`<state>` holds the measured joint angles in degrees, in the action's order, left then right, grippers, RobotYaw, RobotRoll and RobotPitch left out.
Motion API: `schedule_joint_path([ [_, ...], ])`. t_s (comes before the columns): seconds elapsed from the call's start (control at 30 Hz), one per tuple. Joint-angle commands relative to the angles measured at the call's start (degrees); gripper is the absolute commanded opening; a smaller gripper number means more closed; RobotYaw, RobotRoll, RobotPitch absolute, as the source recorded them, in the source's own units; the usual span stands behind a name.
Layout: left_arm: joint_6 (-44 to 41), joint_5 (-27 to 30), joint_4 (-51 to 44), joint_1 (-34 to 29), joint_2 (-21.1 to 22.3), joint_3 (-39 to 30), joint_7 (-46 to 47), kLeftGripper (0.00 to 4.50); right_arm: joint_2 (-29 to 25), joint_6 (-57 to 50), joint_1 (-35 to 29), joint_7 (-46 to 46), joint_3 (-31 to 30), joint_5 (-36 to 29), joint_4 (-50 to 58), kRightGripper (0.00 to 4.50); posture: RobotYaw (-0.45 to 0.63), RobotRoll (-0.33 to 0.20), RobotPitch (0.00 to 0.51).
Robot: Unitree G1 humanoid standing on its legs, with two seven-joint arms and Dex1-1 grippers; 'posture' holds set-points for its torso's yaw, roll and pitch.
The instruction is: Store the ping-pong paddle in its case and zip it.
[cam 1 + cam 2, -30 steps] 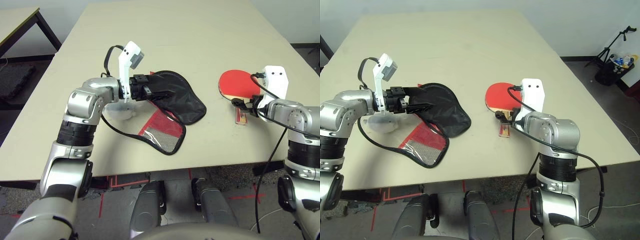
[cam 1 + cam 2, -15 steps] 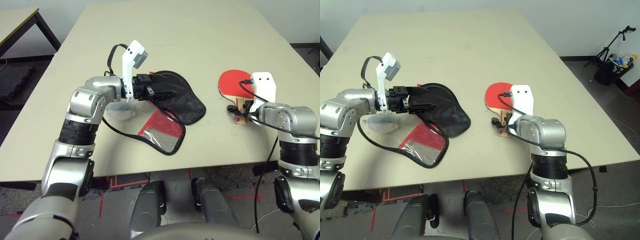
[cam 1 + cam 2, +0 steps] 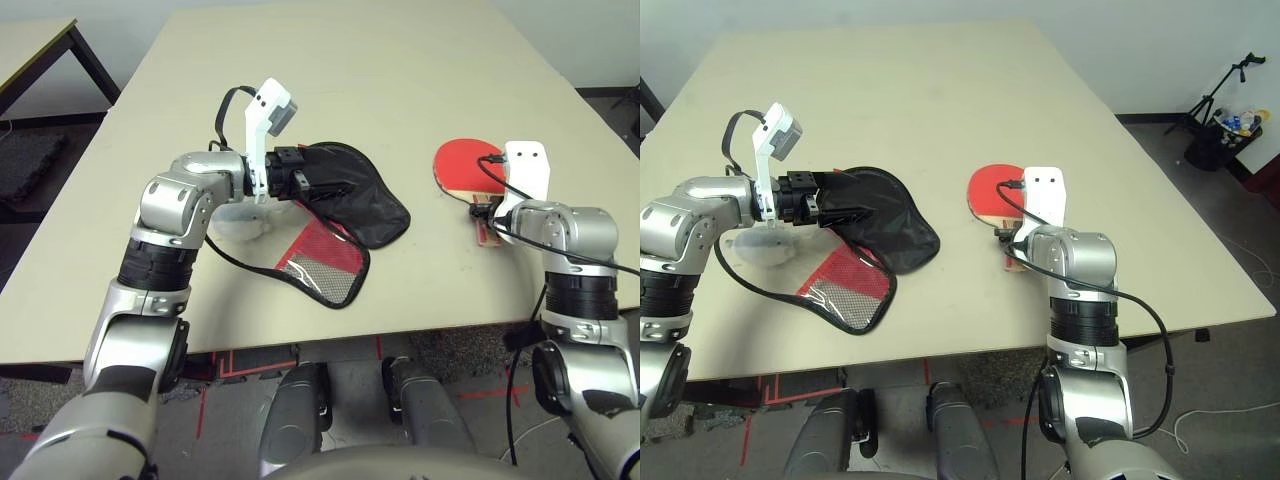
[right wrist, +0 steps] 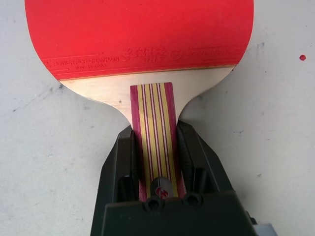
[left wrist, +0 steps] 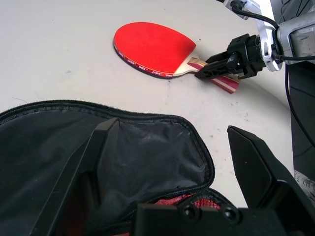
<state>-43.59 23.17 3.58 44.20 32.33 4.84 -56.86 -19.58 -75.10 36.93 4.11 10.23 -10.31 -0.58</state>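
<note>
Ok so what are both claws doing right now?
Left claw: open, holding nothing, over the opened case.
Right claw: closed on the paddle's handle.

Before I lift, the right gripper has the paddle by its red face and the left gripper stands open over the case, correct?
Not quite: the right gripper is closed on the paddle's striped handle, as the right wrist view shows.
</note>
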Motion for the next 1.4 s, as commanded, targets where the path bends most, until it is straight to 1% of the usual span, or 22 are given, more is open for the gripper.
schedule_joint_path([
  [0.03, -0.19, 0.43, -0.65, -0.21, -0.2, 0.22, 0.04, 4.5, -0.31, 2.08, 0.31, -0.47, 0.35, 1.05, -1.12, 1.14, 0.0, 0.0, 0.142],
  [0.17, -0.17, 0.41, -0.5, 0.01, -0.43, 0.22, 0.11, 4.5, -1.06, 4.67, 3.11, 0.89, -1.31, 0.76, 0.34, 1.14, -0.01, 0.0, 0.143],
  [0.3, 0.01, 0.27, -0.09, 0.34, -0.83, 0.35, 0.21, 4.5, -0.76, 3.42, 8.17, 4.33, -5.93, -0.82, 1.82, 1.14, -0.01, 0.0, 0.143],
  [0.43, 0.06, 0.11, 0.02, 0.39, -1.11, 0.36, 0.19, 4.5, 1.26, 1.91, 11.08, 6.69, -9.74, -1.82, 2.77, 1.14, -0.01, 0.0, 0.144],
  [0.73, -0.22, 0.15, -0.79, 0.01, -0.92, 0.19, 0.48, 4.5, 6.61, -3.46, 13.11, 10.52, -17.98, -3.69, 3.95, 1.14, -0.01, 0.0, 0.145],
  [0.97, -0.49, -0.58, -3.82, -1.94, 1.69, 0.05, 1.07, 4.5, 10.51, -6.71, 14.84, 10.89, -19.17, -4.12, 4.12, 1.14, 0.01, 0.0, 0.144],
  [1.13, -1.38, 0.25, -5.47, -3.14, 2.82, -1.52, 2.68, 4.5, 11.81, -7.61, 15.14, 11.37, -20.24, -4.41, 4.52, 1.14, 0.01, 0.0, 0.14],
  [1.3, -1.44, 0.53, -5.93, -4.32, 3.09, -2.4, 3.7, 4.5, 12.4, -6.79, 14.88, 11.84, -21.54, -4.15, 3.1, 1.14, 0.02, 0.0, 0.14],
  [1.4, -1.54, 0.71, -6.1, -4.4, 2.92, -2.41, 4.08, 4.5, 12.61, -4.01, 14.7, 12.02, -22.67, -3.21, -0.34, 1.14, 0.03, 0.0, 0.142],
])
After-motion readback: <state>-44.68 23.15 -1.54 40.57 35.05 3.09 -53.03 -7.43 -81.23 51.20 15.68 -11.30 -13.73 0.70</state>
